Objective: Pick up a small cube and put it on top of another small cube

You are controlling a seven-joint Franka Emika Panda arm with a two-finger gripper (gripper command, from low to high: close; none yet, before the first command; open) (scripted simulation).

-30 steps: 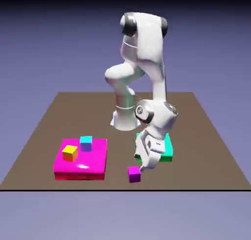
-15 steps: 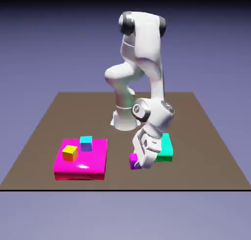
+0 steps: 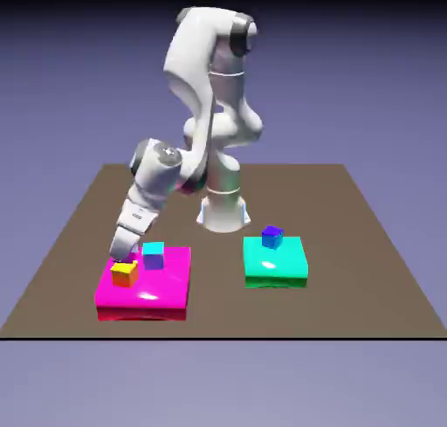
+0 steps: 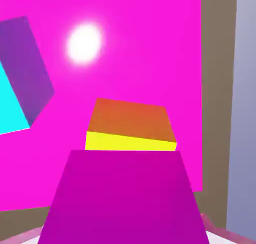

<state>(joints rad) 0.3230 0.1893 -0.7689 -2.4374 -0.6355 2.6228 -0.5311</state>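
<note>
The claw (image 3: 122, 256) grips the magenta cube (image 4: 124, 198), at the yellow cube's (image 3: 124, 274) twelve o'clock in the exterior view. Placing seems underway; next, align, lower gently, release.

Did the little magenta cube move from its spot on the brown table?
Yes. The small magenta cube went toward the exterior view's left, from beside the flat green block over to the flat magenta block.
</note>
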